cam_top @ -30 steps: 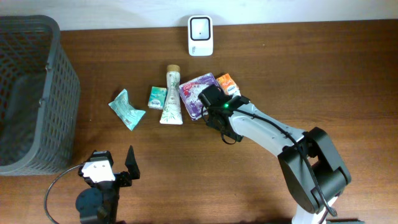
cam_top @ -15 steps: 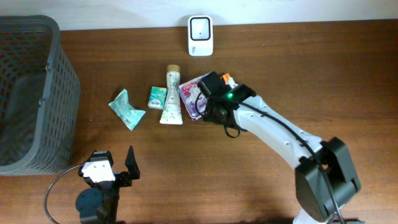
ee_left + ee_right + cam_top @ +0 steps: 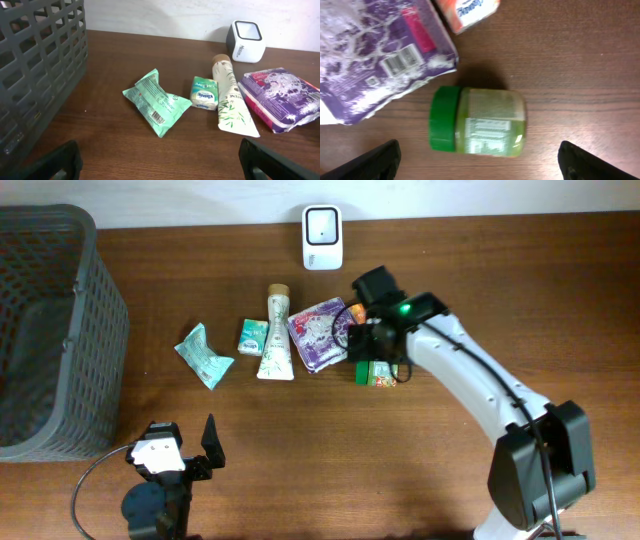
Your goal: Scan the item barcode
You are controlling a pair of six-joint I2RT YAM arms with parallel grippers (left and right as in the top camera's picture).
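A small jar (image 3: 477, 127) with a green lid lies on its side on the table, its printed label facing up; from overhead the jar (image 3: 378, 373) sits right of a purple pack (image 3: 318, 333). My right gripper (image 3: 479, 162) hangs open just above it, one finger on each side, touching nothing. From overhead, the right gripper (image 3: 372, 352) sits over the jar. The white scanner (image 3: 321, 236) stands at the table's back edge. My left gripper (image 3: 160, 160) rests open and empty near the front left.
A grey basket (image 3: 50, 330) fills the far left. A green pouch (image 3: 204, 355), a small tissue box (image 3: 252, 337) and a bamboo-print tube (image 3: 275, 335) lie in a row left of the purple pack. An orange box (image 3: 467, 12) lies behind the jar.
My right arm has swung right and back, off the purple pack, and its jaws have widened. The green jar now shows on the table. The left arm has not moved.
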